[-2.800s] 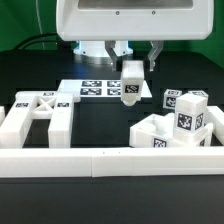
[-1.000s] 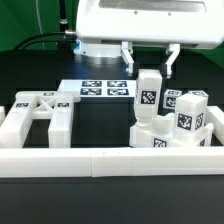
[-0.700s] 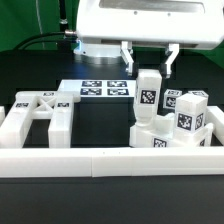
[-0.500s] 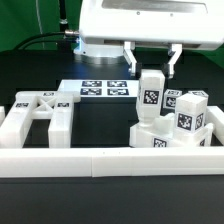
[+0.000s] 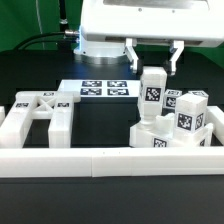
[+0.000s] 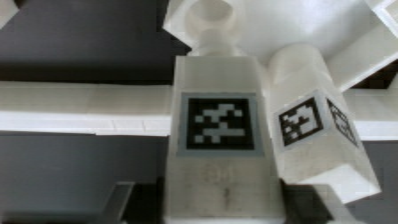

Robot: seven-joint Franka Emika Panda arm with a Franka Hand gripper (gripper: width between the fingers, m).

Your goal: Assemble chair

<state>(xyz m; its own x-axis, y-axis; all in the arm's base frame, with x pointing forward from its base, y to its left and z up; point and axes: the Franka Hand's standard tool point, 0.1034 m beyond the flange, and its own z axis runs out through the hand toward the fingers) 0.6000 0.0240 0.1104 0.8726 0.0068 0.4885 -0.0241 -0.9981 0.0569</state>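
The gripper (image 5: 152, 66) is clamped on the upper end of an upright square leg (image 5: 152, 112), one finger at nine o'clock of it and one at three o'clock. The leg stands at about two o'clock from the centre of the exterior view. Its lower end meets the heap of chair parts (image 5: 165, 136); whether it rests on them cannot be told. At three o'clock of the leg, just beside it, rise the heap's taller blocks, leaving only a slim gap. At nine o'clock of the leg there is free air above the bare black table (image 5: 100, 125). That dark lane runs from the marker board (image 5: 100, 88) at twelve o'clock down to the border wall (image 5: 100, 160) at six o'clock, which closes off the near edge. The cross-braced frame (image 5: 40, 112) lies at nine o'clock, its near end against the wall and well apart from the heap. In the wrist view the leg (image 6: 217, 85) fills the space between the fingers, and a tilted neighbouring part (image 6: 317, 80) presses close along one side. The only labels are black-and-white square tags (image 5: 153, 96) in blocky patterns, on the leg, the heap's blocks, the cross-braced frame and the marker board; they carry no readable letters.
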